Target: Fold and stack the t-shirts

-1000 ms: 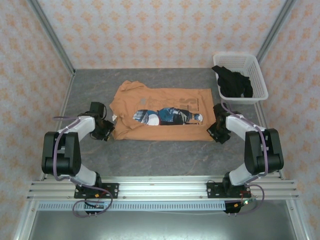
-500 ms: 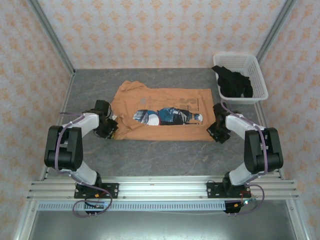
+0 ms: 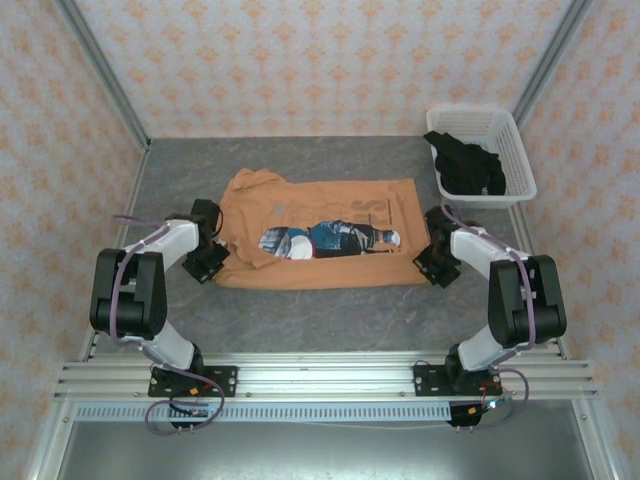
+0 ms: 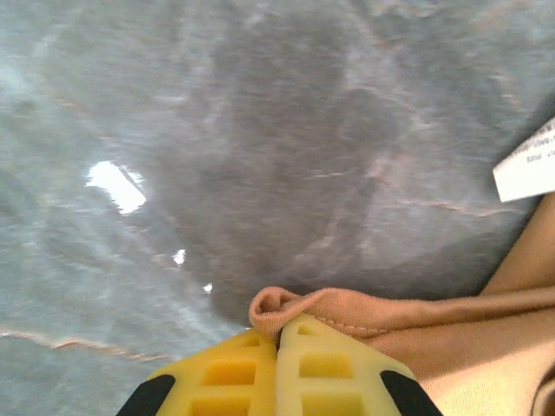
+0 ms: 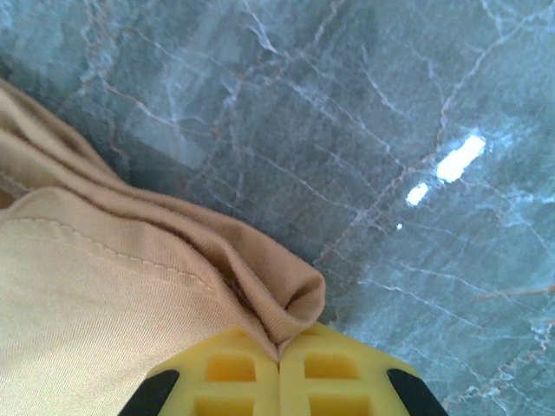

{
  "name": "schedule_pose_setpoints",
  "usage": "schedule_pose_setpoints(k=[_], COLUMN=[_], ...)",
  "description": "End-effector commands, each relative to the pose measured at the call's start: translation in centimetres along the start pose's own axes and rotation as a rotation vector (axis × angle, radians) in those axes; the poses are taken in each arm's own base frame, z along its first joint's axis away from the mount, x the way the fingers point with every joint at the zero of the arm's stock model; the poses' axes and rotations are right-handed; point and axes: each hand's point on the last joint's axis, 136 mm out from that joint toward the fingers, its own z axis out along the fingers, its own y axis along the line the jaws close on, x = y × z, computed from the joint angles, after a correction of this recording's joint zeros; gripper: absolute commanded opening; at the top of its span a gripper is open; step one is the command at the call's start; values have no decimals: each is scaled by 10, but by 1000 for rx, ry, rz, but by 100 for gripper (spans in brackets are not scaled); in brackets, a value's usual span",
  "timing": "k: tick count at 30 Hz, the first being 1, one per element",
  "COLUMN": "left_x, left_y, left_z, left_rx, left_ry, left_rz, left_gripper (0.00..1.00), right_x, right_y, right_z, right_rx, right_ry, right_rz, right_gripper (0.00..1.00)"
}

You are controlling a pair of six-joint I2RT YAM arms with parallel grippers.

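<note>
— Getting far?
— Barely starting: clamping left gripper [image 4: 277,334] and right gripper [image 5: 279,351] onto the orange t-shirt [image 3: 315,240] at nine and three o'clock, lying flat mid-table [image 3: 300,310], partly folded.
— Remaining?
— Folding it further, then fetching the black t-shirt [image 3: 468,168], waiting in the white basket [image 3: 500,125] at two o'clock.

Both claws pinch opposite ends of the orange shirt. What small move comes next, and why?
Probably let go of both ends to take new holds for folding: the left gripper and right gripper are each shut on the orange t-shirt, lying partly folded.
</note>
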Motion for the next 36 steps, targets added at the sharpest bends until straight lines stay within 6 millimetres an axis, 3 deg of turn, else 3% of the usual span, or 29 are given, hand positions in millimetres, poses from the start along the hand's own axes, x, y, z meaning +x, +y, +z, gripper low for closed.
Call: schedule_pose_setpoints(k=[1,7,9,11,14,17,20,24,27,31,36], left_x=[-5,7,8,4,-5,-1,19,52,67,74,81], left_y=[34,46,46,43,31,8,-27,-62,-75,-79,-79], left_z=[-12,2,2,-10,-44,-74,-88,-69,-55,-42,-23], left_rx=[-160,-221,-220,-195,-133,-12,160,300,299,268,225], left_ry=[-47,7,9,-30,-116,-134,-93,72,121,135,155], left_rz=[69,76,75,75,89,78,56,-48,-53,-40,-19], left_gripper=[0,0,10,26,42,51,58,59,59,58,52], right_x=[0,20,24,23,18,13,11,24,34,36,36], right_y=[-18,-22,-22,-20,-13,-2,13,69,100,112,111], right_z=[-4,11,13,7,-11,-34,-53,-73,-90,-102,-98], right_rx=[74,82,85,75,28,-36,-137,-451,-626,-676,-669], right_ry=[-21,37,46,34,-5,-44,-74,-18,22,33,38], right_rz=[-18,-12,-9,-10,-13,-27,-54,-144,-210,-248,-225], right_gripper=[0,0,0,12,29,39,45,53,56,56,56])
